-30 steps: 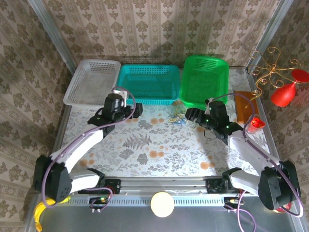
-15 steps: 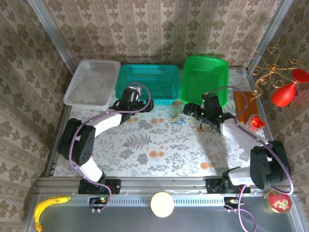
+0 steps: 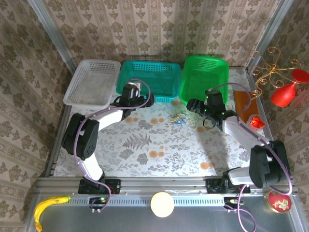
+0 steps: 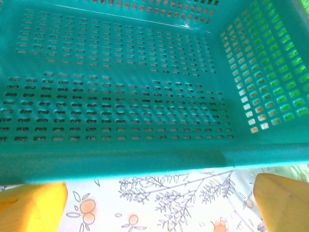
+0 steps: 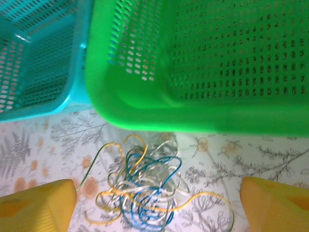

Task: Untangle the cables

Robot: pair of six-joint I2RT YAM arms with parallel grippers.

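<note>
Three thin cables (image 3: 177, 117), blue, white and yellowish, lie in one tangled clump on the floral surface (image 3: 159, 150). They sit just above centre in the top view, below the gap between two baskets. In the right wrist view the clump (image 5: 140, 188) lies at lower centre, just in front of the green wall. Its strands loop through one another, and one yellowish end trails toward the lower right.

Three baskets stand in a row across the upper part of the top view:
- white basket (image 3: 91, 82), left
- teal basket (image 3: 149, 81), middle
- green basket (image 3: 205, 77), right, side by side with the teal one

Two sets of fingers:
- Left fingers (image 3: 147, 100) are left of centre in the top view, at the teal basket's near wall. They are spread wide. In the left wrist view one yellow pad (image 4: 29, 208) sits in each lower corner, with bare surface between them.
- Right fingers (image 3: 192, 105) are right of centre in the top view, below the green basket's near corner and just right of the clump. They are spread wide. In the right wrist view one pad (image 5: 277, 203) sits in each lower corner, with the cables lying between them on the surface, not pinched.

One banana (image 3: 48, 205) lies at the lower left of the top view, on the metal ledge in front of the surface.
</note>
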